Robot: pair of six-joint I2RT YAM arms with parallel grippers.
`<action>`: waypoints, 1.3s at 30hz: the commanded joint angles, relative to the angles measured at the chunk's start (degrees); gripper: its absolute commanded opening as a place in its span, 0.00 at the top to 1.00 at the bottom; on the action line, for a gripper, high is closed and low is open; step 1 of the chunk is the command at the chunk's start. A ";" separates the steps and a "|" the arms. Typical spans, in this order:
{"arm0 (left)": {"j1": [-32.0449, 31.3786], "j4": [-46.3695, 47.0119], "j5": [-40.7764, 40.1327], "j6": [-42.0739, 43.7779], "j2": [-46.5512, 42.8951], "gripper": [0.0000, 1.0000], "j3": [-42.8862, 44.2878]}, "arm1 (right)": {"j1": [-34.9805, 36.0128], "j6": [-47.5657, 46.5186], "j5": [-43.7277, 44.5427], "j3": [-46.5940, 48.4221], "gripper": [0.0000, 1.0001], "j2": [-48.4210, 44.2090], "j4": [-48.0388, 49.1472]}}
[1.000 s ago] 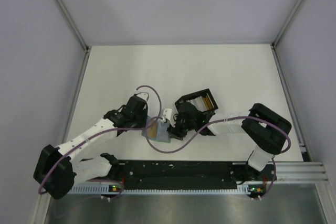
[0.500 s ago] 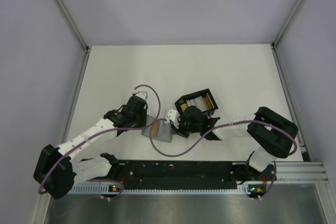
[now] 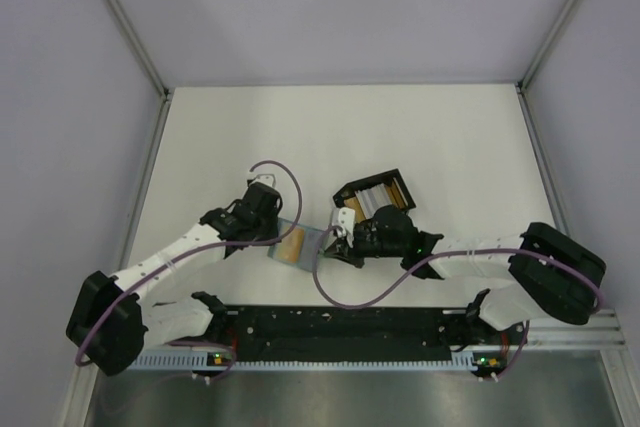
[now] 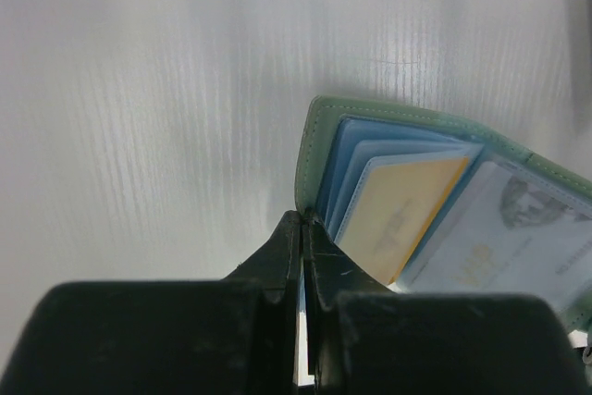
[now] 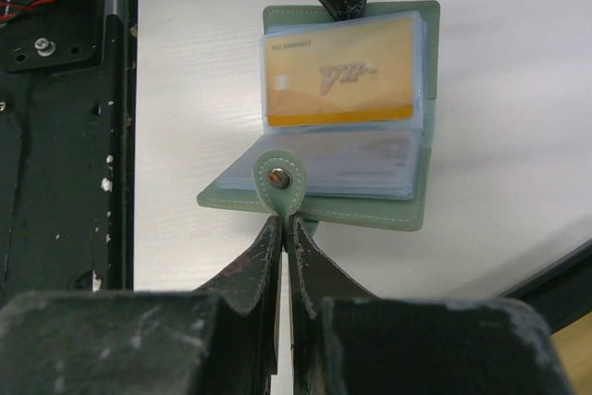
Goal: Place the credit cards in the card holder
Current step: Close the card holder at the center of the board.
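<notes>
Scene: overhead, a white table (image 3: 350, 127) with my two arms reaching in from the 6 o'clock edge, meeting over one small wallet.
Card holder (image 5: 370, 212): sage-green, open and held up off the table between my claws, at about 7 o'clock from the table's middle, close to the black rail (image 3: 340, 322) that carries my arm bases.
Inside the holder: clear pale blue sleeves fanned like pages. A yellow card (image 5: 338, 71) sits in the sleeve on top. A pale card (image 4: 518, 247) with faint print sits in the sleeve on the other half.
Left claw (image 4: 303, 225): fingers pressed together, clamped on the holder's green cover edge; a thin sliver of the cover shows between them. Overhead, it meets the holder from 9 o'clock.
Right claw (image 5: 282, 221): fingers drawn together, pinching the opposite edge of the holder, right at the foot of the snap tab (image 5: 280, 179). Overhead, it meets the holder from 3 o'clock.
Snap tab: a small rounded green strap with a metal stud, folded over the cover edge, near the middle of my right wrist view. My left fingertips show at 12 o'clock there, at the holder's far edge.
Black box (image 3: 375, 192): open, with compartments, standing on the table at about 2 o'clock from the holder, just beyond my right wrist. I cannot make out its contents beyond pale and orange strips.
</notes>
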 commanded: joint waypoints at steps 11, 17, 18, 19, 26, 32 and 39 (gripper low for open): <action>0.38 8.63 17.75 0.00 -1.87 0.93 0.70 | 0.79 6.51 2.58 -4.87 1.00 2.54 19.25; 0.38 18.64 28.48 -3.51 -2.22 0.77 -3.87 | 0.88 6.16 4.34 -6.00 0.99 5.97 26.36; 0.38 19.61 29.80 -3.96 -2.22 0.73 -4.31 | 0.88 6.33 4.87 -6.62 1.00 6.41 28.64; 0.29 20.41 30.77 -4.13 -1.96 0.72 -4.92 | 0.79 6.60 5.31 -7.49 0.99 6.85 30.75; 0.29 25.15 37.10 -5.01 -1.60 0.66 -8.00 | 0.79 8.36 6.63 -9.88 0.98 9.05 37.37; 0.38 27.44 39.66 -6.68 -1.25 0.73 -10.38 | 0.79 7.22 8.03 -10.40 0.97 8.26 35.70; 0.29 28.32 39.22 -7.65 -0.73 0.77 -12.40 | 0.88 5.90 9.35 -10.49 0.93 6.77 31.31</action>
